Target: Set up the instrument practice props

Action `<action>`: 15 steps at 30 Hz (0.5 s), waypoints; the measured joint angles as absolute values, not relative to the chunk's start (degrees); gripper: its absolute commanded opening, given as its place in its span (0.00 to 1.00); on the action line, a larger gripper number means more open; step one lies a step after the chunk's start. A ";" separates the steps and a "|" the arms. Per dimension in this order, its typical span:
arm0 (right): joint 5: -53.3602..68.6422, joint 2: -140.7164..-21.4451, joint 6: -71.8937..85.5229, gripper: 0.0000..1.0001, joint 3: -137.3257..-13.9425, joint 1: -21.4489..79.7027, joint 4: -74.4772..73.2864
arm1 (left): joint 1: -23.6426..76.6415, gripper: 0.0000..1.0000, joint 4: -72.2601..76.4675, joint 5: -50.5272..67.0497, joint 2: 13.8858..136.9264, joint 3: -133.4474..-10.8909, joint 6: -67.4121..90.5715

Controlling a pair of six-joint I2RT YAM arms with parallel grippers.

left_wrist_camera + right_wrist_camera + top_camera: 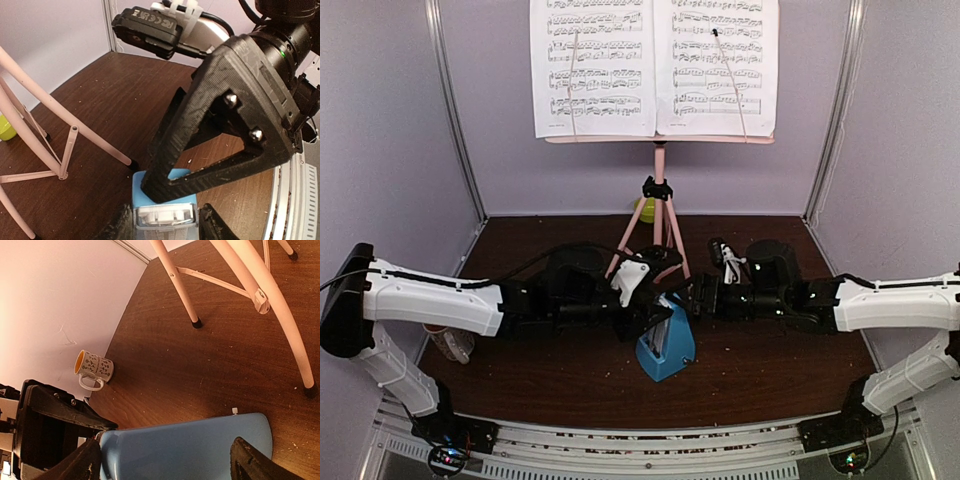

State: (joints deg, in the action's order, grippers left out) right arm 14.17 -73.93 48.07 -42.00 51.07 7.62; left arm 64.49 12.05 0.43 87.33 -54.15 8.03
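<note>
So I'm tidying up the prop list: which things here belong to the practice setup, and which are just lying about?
Part of the job:
- music stand
- two sheet-music pages
- blue metronome

Just lying about:
- mug
- green ball

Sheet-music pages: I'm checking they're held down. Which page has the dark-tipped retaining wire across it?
The right page; its wire ends in a dark tip near the top. The left page's wire is plain.

Metronome (666, 345) before music stand (659, 215)
</note>
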 measured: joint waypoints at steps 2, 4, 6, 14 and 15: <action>14.13 -73.93 47.90 0.89 -41.60 51.05 8.32 | 64.49 0.36 12.03 0.21 87.26 -54.13 8.08; 14.13 -73.91 47.70 0.89 -41.23 51.03 8.99 | 64.49 0.33 12.05 0.19 87.07 -53.98 8.12; 14.15 -73.93 47.24 0.89 -41.08 51.03 9.32 | 64.49 0.29 12.45 0.19 86.72 -53.43 8.05; 14.96 -74.30 45.10 0.90 -41.08 51.22 10.09 | 64.49 0.14 13.47 0.67 84.07 -50.54 7.01; 15.03 -74.30 44.95 0.90 -41.04 51.27 10.13 | 64.49 0.14 13.50 0.69 83.79 -50.26 6.87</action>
State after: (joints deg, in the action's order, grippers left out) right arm 15.03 -74.30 44.95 -41.04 51.27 10.13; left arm 64.49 13.50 0.69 83.79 -50.26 6.87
